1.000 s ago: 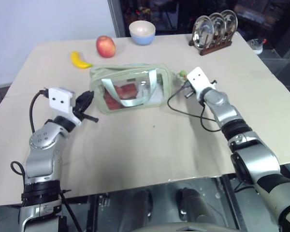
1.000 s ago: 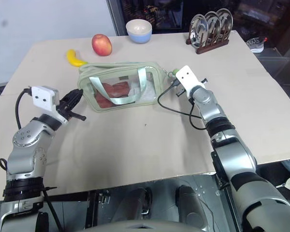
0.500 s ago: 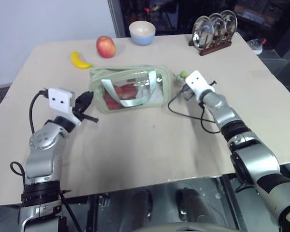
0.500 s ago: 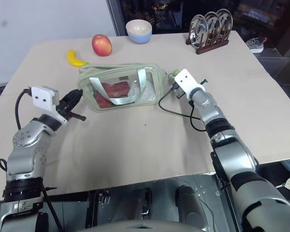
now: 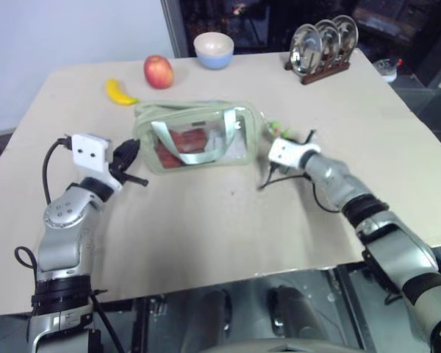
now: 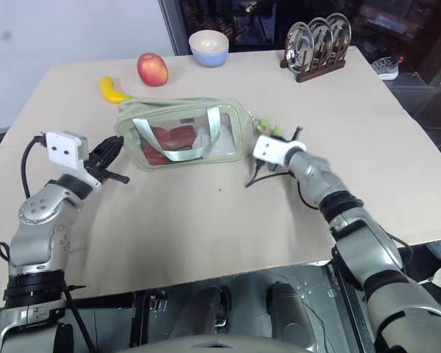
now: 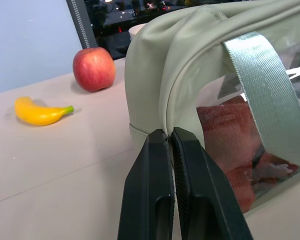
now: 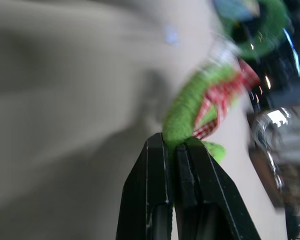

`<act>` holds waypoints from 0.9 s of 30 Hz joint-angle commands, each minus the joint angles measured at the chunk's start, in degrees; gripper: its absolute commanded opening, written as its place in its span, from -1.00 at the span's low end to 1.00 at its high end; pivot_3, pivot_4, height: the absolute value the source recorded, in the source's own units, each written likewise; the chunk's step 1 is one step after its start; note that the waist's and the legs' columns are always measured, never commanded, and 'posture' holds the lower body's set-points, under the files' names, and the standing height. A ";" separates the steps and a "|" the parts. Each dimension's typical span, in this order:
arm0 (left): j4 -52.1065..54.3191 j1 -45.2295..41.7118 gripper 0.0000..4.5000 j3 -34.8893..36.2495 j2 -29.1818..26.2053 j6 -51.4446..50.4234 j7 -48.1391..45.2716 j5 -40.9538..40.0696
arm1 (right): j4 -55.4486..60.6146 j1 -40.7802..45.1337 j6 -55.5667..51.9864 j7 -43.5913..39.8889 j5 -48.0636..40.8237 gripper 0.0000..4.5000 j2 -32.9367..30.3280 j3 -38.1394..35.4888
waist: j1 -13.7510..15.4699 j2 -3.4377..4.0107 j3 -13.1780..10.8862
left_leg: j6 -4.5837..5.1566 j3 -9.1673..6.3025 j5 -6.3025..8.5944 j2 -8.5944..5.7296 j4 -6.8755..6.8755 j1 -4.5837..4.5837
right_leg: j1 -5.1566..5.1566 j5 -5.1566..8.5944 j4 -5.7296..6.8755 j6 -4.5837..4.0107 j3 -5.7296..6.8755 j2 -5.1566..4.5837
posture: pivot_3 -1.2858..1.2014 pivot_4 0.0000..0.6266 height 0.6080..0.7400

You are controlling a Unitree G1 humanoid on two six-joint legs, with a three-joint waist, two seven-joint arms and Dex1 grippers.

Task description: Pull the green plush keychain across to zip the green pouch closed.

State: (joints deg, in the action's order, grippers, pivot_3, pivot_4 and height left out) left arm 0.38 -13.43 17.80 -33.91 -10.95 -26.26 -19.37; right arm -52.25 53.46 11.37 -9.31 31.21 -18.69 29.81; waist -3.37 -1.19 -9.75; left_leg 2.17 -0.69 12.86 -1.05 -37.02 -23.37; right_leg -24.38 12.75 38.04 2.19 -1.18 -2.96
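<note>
On beige table (image 5: pixel 228 220), right pincer (image 8: pixel 175 142) pinches green plush keychain (image 8: pixel 190 107); left pincer (image 7: pixel 169 136) closed at green pouch (image 5: pixel 195 136).

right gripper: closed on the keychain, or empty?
Shut on it. In the right wrist view the right gripper has its fingers pinching the green plush keychain.

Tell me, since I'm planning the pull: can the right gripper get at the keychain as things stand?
Probably yes. The right gripper already looks shut on the keychain, which hangs off the pouch end. Nothing stands between them.
</note>
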 commanded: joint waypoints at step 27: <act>15.38 9.00 0.40 4.75 1.85 -3.55 -5.99 -12.10 | 45.66 -15.77 -29.13 -25.36 -38.02 0.99 -0.68 -27.90 | 1.37 -0.07 -0.01 | 0.03 -0.39 0.05 0.16 0.20 0.02 | 0.35 0.01 -0.48 -0.02 0.19 -0.11 | 0.03 -0.52 0.89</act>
State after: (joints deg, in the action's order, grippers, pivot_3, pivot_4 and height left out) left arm 12.01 -5.30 20.52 -31.21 -13.89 -31.51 -29.67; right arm -13.16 38.34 -15.06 -32.96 -3.91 -18.12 4.12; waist -2.00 -1.26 -9.76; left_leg 2.20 -1.09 12.90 -0.92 -36.82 -23.44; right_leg -24.12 12.76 37.57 2.17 -0.98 -3.09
